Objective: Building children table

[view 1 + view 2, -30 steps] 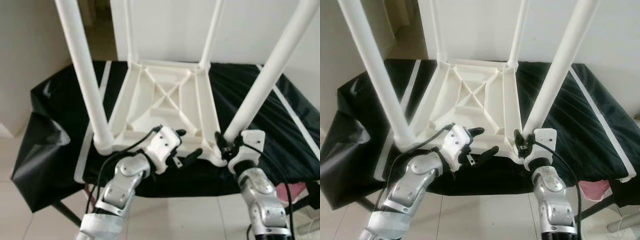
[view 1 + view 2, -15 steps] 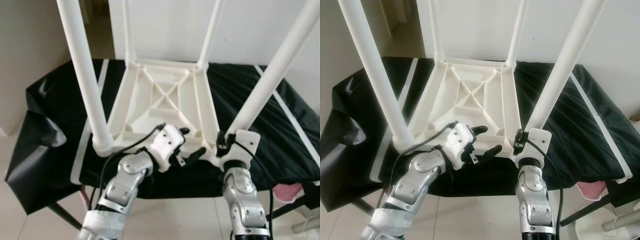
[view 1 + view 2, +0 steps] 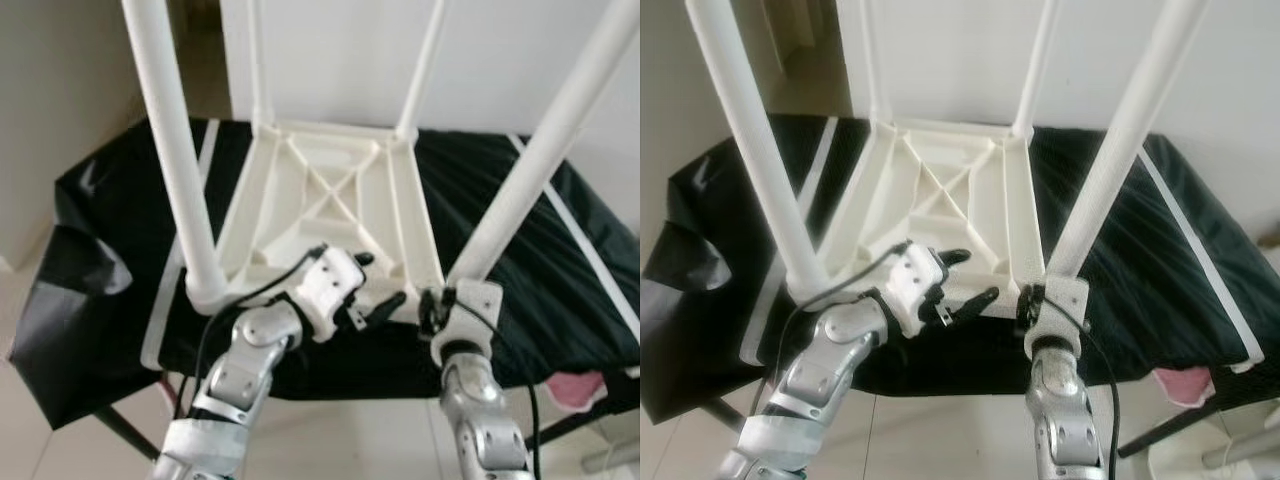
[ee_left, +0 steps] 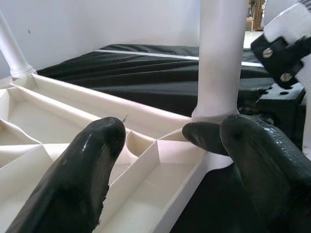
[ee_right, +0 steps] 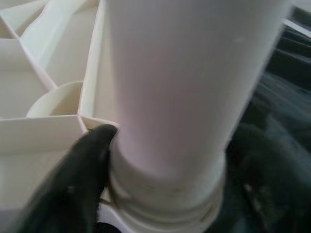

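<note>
Over black cloth (image 3: 520, 230), right hand (image 5: 160, 189) clasps table leg (image 3: 520, 190); left hand (image 3: 365, 295) spread.

Head stereo pair looking down over upturned table (image 3: 330, 200), wrist views close along jaws, sharing near-right leg (image 4: 218, 58)

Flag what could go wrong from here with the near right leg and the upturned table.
1. The right gripper is clamped low on the near right leg, right at its socket; a skewed twist might bind the joint.
2. The left gripper hovers open over the white tabletop, so the tabletop could slide on the black cloth.
</note>
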